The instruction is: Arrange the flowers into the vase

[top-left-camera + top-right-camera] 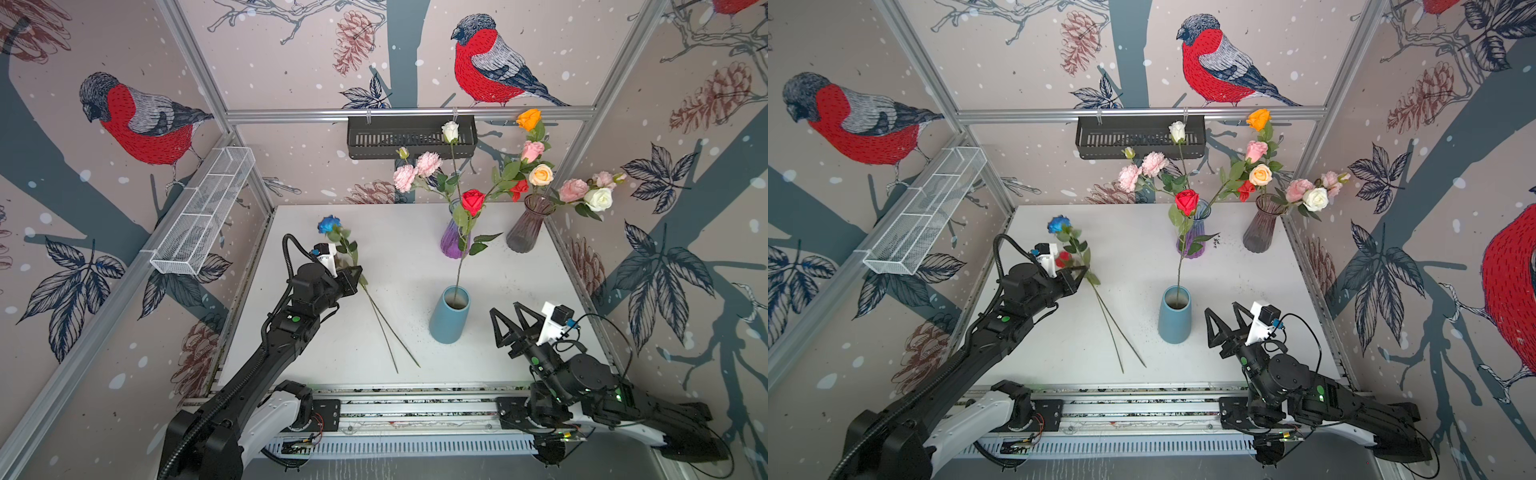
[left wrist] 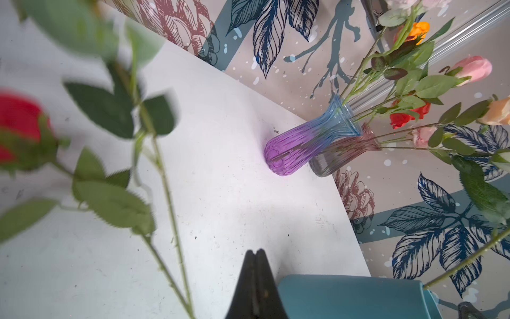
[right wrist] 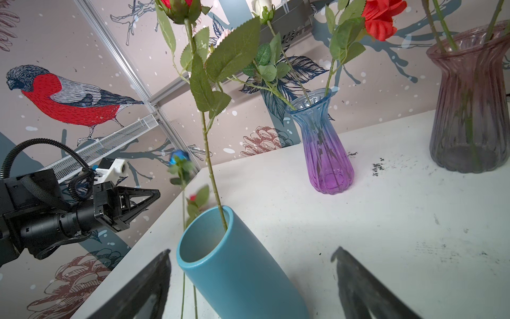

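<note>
Blue fake rose [image 1: 330, 224] and a small red flower [image 1: 1064, 258], stem ends on the white bench [image 1: 519, 291], sit left, just beside the shut-tight left tool [image 1: 355, 279]. In the middle, a red rose [image 1: 473, 200] stands in the round blue vase [image 1: 449, 320]. Lower right, the right tool [image 1: 505, 307] gapes wide.

White mesh basket [image 1: 199, 216] on left rail [image 1: 83, 343]; black basket [image 1: 382, 139], back rail [image 1: 291, 114].

Walls [image 1: 291, 62]: pinkish wallpaper w/ red bullfinches, pinecones. Alu frame [image 1: 291, 115]. White desk [image 1: 407, 257], scuffed. Black basket [image 1: 386, 139] on rear rail, white mesh tray [image 1: 203, 216] left.
</note>
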